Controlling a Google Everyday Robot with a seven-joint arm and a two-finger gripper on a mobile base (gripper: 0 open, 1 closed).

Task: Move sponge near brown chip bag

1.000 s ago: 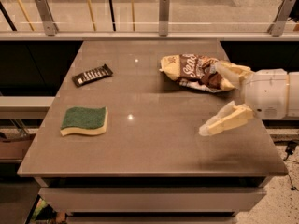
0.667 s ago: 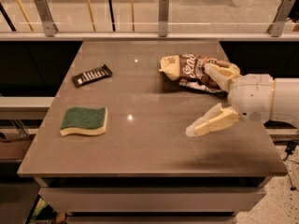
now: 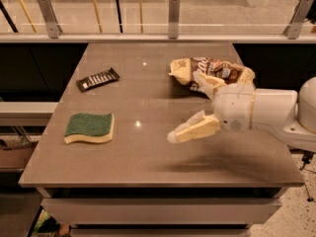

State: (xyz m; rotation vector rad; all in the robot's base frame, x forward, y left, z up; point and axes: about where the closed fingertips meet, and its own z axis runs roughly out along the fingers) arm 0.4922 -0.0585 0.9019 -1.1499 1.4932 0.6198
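The sponge [image 3: 90, 127], dark green on top over pale yellow foam, lies flat near the table's front left. The brown chip bag [image 3: 217, 70], wrinkly with cream ends and white lettering, lies at the back right, partly hidden behind my gripper's upper finger. My gripper [image 3: 182, 106] reaches in from the right over the middle right of the table. It is open and empty, with its two cream fingers spread wide and pointing left. It is about a hand's length to the right of the sponge and just in front of the bag.
A thin dark wrapped bar [image 3: 98, 79] lies at the back left of the grey table [image 3: 148, 167]. A glass railing with metal posts [image 3: 173, 14] runs behind the table. The white arm [image 3: 276, 112] extends past the right edge.
My gripper has moved left across the table, away from the right edge and closer to the sponge. The sponge, bag and bar have not moved.
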